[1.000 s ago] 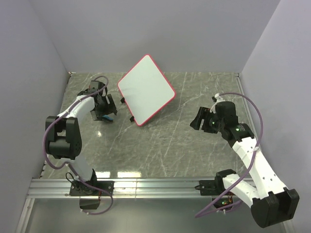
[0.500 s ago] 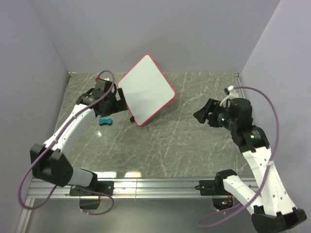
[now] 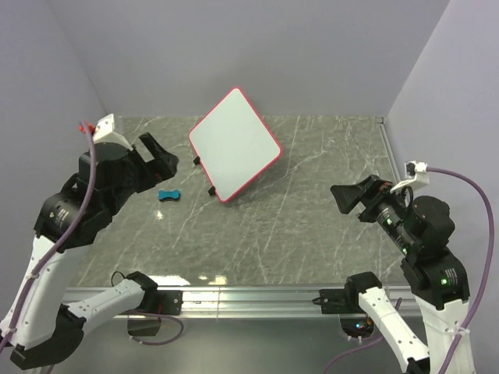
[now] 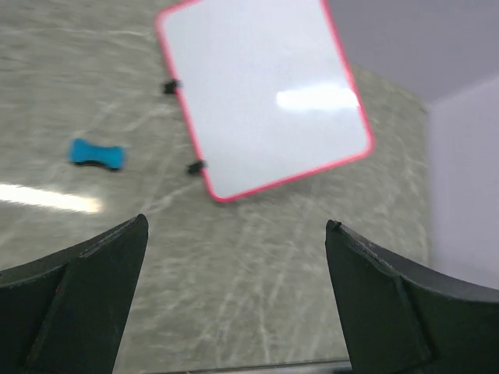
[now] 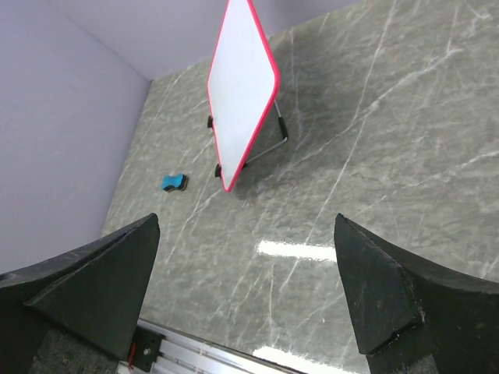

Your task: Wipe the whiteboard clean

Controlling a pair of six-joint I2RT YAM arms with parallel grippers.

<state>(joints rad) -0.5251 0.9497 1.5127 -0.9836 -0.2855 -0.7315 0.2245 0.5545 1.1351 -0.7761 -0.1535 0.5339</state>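
Whiteboard [image 3: 234,146] stands tilted at back-centre of counter [image 3: 312,234], long axis diagonal, blue eraser [image 3: 168,194] just beside its left, nearer left gripper [image 3: 158,156], spread & empty; right gripper [image 3: 355,195] also spread, well apart.

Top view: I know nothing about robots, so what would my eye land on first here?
The whiteboard, white with a pink-red rim, stands tilted on small black feet at the back of the marbled table, and its face looks clean. Just left of it lies a small blue eraser, apart from the board. Two white arms flank the scene, the left gripper and right gripper both open and empty.
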